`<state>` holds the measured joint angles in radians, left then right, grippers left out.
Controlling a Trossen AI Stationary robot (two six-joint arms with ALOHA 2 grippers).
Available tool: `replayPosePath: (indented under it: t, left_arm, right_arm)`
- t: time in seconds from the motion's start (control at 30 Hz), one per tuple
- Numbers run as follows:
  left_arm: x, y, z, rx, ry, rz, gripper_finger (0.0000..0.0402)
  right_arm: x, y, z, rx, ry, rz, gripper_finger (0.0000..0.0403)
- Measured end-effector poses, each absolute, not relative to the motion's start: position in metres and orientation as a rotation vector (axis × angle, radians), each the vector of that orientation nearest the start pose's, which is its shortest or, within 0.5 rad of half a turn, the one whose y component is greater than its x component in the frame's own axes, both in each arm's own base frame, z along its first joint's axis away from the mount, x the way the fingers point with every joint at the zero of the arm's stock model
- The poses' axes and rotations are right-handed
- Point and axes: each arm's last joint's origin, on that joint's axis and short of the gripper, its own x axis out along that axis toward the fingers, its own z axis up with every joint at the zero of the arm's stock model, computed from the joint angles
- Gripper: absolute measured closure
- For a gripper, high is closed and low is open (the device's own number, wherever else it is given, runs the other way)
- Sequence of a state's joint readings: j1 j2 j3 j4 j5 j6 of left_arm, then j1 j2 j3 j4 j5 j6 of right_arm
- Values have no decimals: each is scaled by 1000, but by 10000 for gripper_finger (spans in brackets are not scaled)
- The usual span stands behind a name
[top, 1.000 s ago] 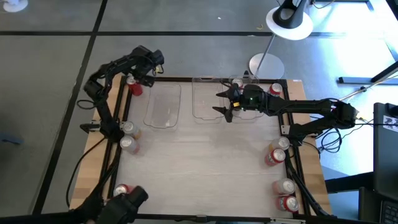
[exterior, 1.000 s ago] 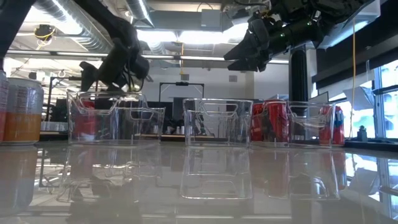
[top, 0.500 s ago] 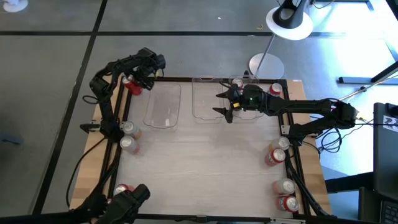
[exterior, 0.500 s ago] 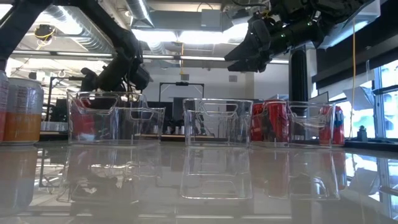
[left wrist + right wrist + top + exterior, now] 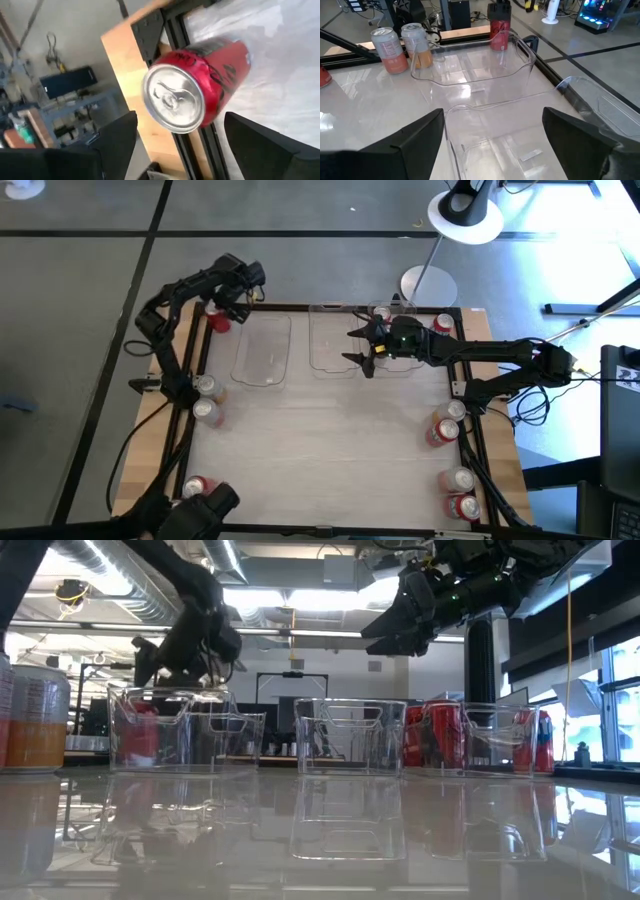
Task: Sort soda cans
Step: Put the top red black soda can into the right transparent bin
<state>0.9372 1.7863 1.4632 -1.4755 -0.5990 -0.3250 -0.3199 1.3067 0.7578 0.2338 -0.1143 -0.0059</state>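
A red soda can point(image 5: 200, 80) stands upright at the table's far left corner point(image 5: 218, 321), beside the black frame rail. My left gripper point(image 5: 180, 122) hangs just above it point(image 5: 228, 300), open. Its fingers stand on either side of the can's silver top with a gap on each side. My right gripper point(image 5: 492, 145) hovers open above the clear bins at the far edge point(image 5: 354, 346), with nothing between its fingers. More soda cans stand along the left edge point(image 5: 206, 398), the right edge point(image 5: 445, 425) and the near corners.
Three clear bins stand in a row at the far edge: left point(image 5: 263, 350), middle point(image 5: 330, 340), right point(image 5: 405, 358). Red cans point(image 5: 440, 735) show at the right bin, in it or behind it I cannot tell. A can point(image 5: 35, 720) stands close to the low camera.
My left gripper swung a little toward the table's far left corner and came back over the red can, ending about where it was a second ago.
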Motion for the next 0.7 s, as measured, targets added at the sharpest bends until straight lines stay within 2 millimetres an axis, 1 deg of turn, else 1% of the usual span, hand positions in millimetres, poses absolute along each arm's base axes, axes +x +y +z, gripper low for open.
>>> replayPosePath:
  t: [0.2, 0.27, 0.4, 0.5, 0.63, 0.7]
  left_arm:
    - [166, 252, 270, -426, 1725, 1309, 116]
    - [164, 252, 272, -412, 1732, 1289, 116]
    - [164, 261, 271, -366, 1696, 1259, 116]
    - [162, 260, 271, -369, 1722, 1242, 113]
    - [164, 257, 271, -363, 1739, 1217, 84]
    - [166, 258, 271, -357, 1712, 1262, 65]
  right_arm:
    - [270, -86, 252, 63, 309, -204, 66]
    - [270, -86, 252, 63, 309, -204, 66]
    - [270, -86, 252, 68, 309, -205, 66]
    - [270, -86, 252, 68, 308, -205, 66]
    - [270, -86, 252, 68, 308, -205, 66]
    - [270, -86, 252, 69, 309, -205, 66]
